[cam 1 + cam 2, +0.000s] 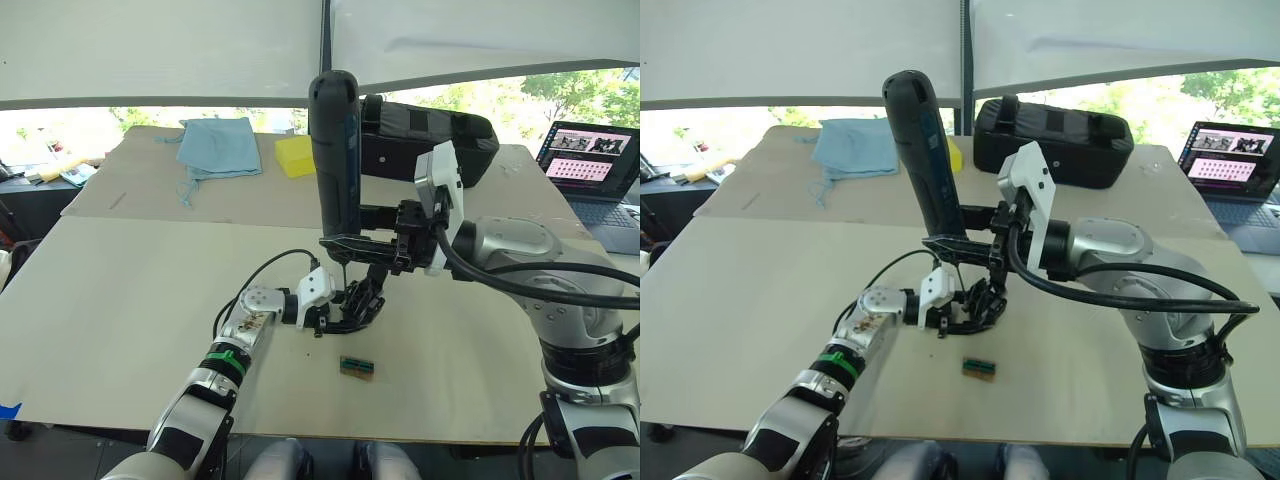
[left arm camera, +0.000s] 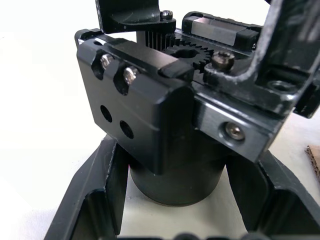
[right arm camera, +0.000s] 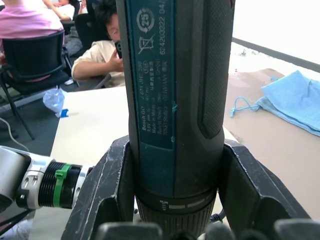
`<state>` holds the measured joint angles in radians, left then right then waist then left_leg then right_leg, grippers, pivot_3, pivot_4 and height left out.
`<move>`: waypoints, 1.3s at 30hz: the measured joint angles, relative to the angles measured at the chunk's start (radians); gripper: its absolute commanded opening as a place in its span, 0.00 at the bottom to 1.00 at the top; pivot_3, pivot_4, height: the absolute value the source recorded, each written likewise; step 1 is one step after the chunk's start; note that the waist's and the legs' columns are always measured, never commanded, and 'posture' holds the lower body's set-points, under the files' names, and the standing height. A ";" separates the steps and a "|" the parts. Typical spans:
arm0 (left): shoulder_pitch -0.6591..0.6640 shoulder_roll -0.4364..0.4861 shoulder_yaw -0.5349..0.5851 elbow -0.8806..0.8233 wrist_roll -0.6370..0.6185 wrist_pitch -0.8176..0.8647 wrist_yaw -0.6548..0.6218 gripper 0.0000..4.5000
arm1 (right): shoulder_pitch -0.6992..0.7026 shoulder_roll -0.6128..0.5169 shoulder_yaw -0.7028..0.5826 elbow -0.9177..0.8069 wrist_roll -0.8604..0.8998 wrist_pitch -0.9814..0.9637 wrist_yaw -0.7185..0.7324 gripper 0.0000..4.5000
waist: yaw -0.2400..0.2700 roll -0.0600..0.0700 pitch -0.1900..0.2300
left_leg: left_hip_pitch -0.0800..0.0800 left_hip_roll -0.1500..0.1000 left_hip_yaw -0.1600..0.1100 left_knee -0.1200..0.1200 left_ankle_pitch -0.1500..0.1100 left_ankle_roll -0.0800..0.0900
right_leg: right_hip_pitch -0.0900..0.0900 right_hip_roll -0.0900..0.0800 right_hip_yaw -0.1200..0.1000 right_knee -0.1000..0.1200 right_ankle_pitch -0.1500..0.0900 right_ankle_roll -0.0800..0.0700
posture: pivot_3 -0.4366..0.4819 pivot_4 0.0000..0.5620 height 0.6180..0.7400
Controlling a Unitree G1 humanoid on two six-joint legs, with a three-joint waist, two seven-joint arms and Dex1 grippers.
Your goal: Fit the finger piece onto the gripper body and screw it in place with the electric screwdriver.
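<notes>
My left gripper [image 1: 345, 312] is shut on the gripper body [image 1: 358, 300], a chunky black mechanism held just above the table's middle. The left wrist view shows the gripper body [image 2: 165, 130] close up, with a toothed gear, several screws and two empty holes, clamped between my fingers [image 2: 92, 200]. My right gripper [image 1: 348, 243] is shut on the electric screwdriver [image 1: 335, 150], a tall dark tool held upright. Its bit points down onto the top of the gripper body. In the right wrist view the screwdriver [image 3: 175, 100] sits between both fingers [image 3: 107, 195]. I cannot tell the finger piece apart from the body's black parts.
A small green-brown block [image 1: 357, 367] lies on the table [image 1: 120, 320] near the front. A big black padded case [image 1: 440, 135], a yellow sponge [image 1: 294, 155] and a blue cloth [image 1: 220, 145] lie at the back. A laptop [image 1: 590, 165] stands far right. People [image 3: 100, 55] sit beyond the table.
</notes>
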<state>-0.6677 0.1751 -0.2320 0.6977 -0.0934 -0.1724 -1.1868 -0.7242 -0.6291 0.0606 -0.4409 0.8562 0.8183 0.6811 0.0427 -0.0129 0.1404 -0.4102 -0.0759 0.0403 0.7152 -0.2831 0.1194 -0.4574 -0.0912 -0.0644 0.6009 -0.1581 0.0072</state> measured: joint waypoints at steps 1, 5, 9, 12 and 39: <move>0.000 0.000 0.000 0.000 0.000 0.000 0.000 0.51 | 0.000 0.000 0.000 0.000 -0.004 0.000 0.004 0.43 | 0.000 0.000 0.000 | 0.000 0.000 0.000 0.000 0.000 0.000 | 0.000 0.000 0.000 0.000 0.000 0.000 | 0.48 0.27 0.99; 0.000 0.000 0.000 0.000 0.000 0.000 0.000 0.51 | 0.000 0.002 0.000 0.001 -0.012 0.000 0.014 0.43 | 0.000 0.000 0.000 | 0.000 0.000 0.000 0.000 0.000 0.000 | 0.000 0.000 0.000 0.000 0.000 0.000 | 0.48 0.27 0.99; 0.000 0.000 0.000 0.000 0.000 0.000 0.000 0.51 | 0.001 0.011 0.000 0.001 -0.017 0.000 0.018 0.43 | 0.000 0.000 0.000 | 0.000 0.000 0.000 0.000 0.000 0.000 | 0.000 0.000 0.000 0.000 0.000 0.000 | 0.48 0.27 0.99; 0.000 0.001 0.000 0.000 0.000 0.000 0.000 0.51 | 0.005 0.011 0.000 0.001 -0.018 0.000 0.022 0.43 | 0.000 0.000 0.000 | 0.000 0.000 0.000 0.000 0.000 0.000 | 0.000 0.000 0.000 0.000 0.000 0.000 | 0.48 0.27 0.99; 0.000 -0.001 0.001 0.000 0.000 0.002 0.002 0.51 | 0.025 0.021 0.003 0.000 -0.062 -0.001 0.048 0.43 | 0.000 0.000 0.000 | 0.000 0.000 0.000 0.000 0.000 0.000 | 0.000 0.000 0.000 0.000 0.000 0.000 | 0.48 0.27 0.99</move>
<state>-0.6679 0.1746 -0.2309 0.6975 -0.0937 -0.1701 -1.1852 -0.6995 -0.6081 0.0635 -0.4407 0.7940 0.8178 0.7291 0.0424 -0.0129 0.1404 -0.4102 -0.0760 0.0403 0.7152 -0.2831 0.1192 -0.4576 -0.0912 -0.0644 0.6012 -0.1581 0.0072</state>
